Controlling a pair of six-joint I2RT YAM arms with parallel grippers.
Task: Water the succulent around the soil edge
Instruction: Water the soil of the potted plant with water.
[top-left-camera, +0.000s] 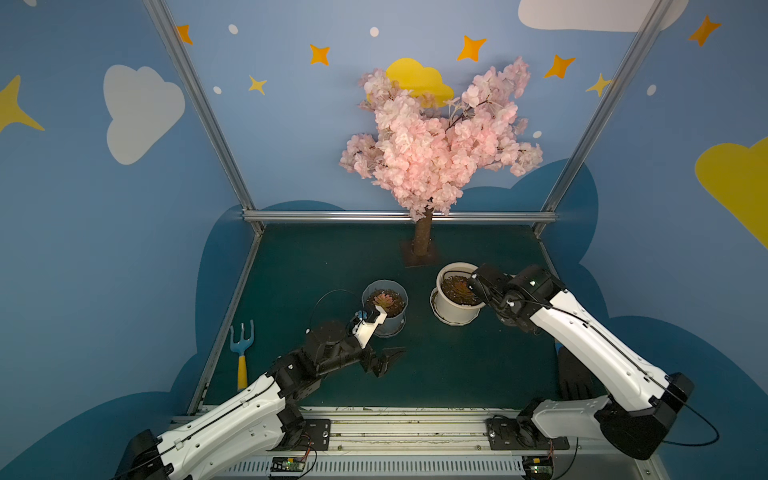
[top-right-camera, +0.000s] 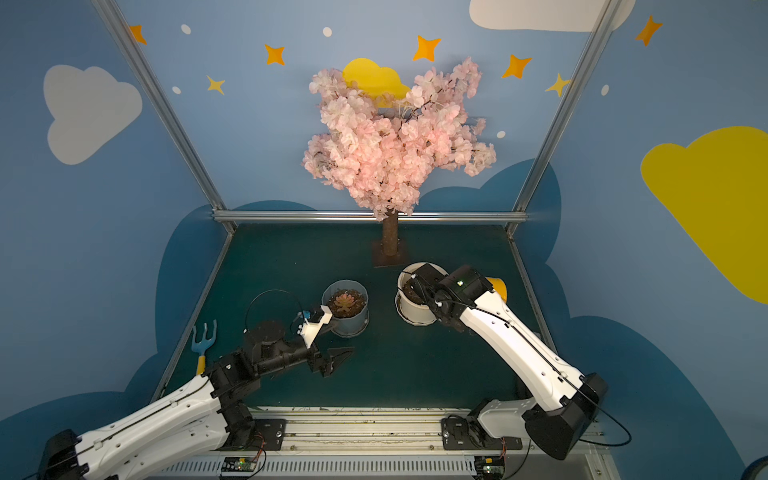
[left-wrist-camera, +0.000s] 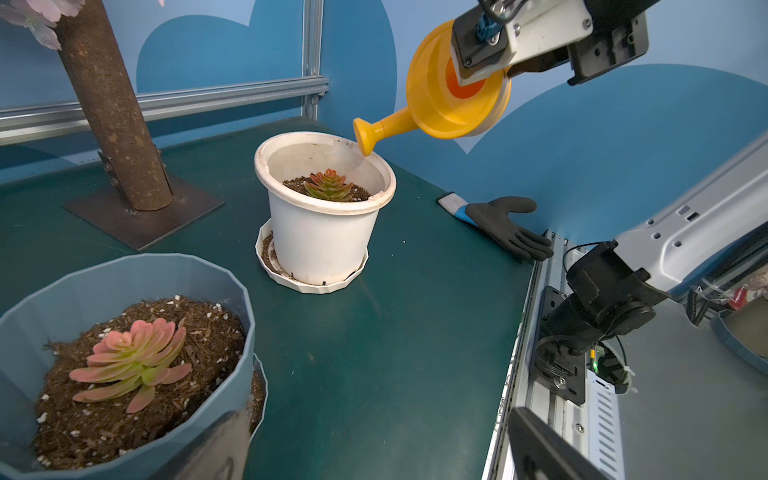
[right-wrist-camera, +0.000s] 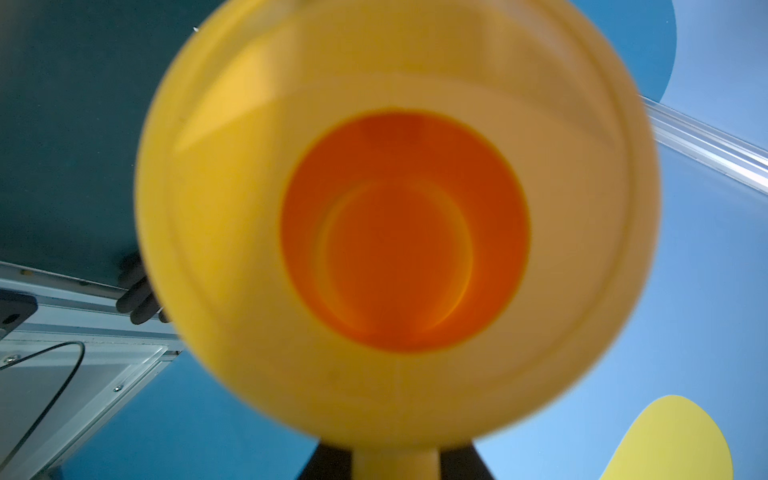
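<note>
Green surface (top-left-camera: 436, 374), robot base at 6 o'clock. The pink blossom tree (top-left-camera: 436, 137) stands at 12 o'clock on a flat plate, well apart from the work. I judge it to be scenery.

The right arm reaches in from 5 o'clock over the white pot (left-wrist-camera: 320, 241), which sits in a saucer at about 2 o'clock of the surface's middle. The left arm lies low, coming in from 7 o'clock. The left pincer (top-left-camera: 384, 360) is released, jaws spread wide and empty, parked at 6 o'clock of the blue pot (left-wrist-camera: 124, 282). It is probably kept there so it does not cross the pouring arm.

The watering can (left-wrist-camera: 453, 108) is yellow, up in the air and tipped spout-down. The right pincer (right-wrist-camera: 395, 463) is clenched on its handle, with dark fingers either side of the yellow stem in the right wrist view. The tilt would send water toward the spout (left-wrist-camera: 365, 135). Its flared end hangs just above the white pot's rim on the pot's 3 o'clock side, not over the middle. That placement fits the task: wet the outer soil (left-wrist-camera: 297, 185) and spare the leaves. No stream is visible.

A glove (left-wrist-camera: 507, 226) lies at the 4 o'clock edge and a rake (top-left-camera: 242, 345) at the 8 o'clock edge, both apart from the pots.

The succulent (left-wrist-camera: 328, 185), the task's plant by my reading, sits at the white pot's centre, below the rim. A second plant (left-wrist-camera: 133, 361) grows in the blue pot with nothing above it.
</note>
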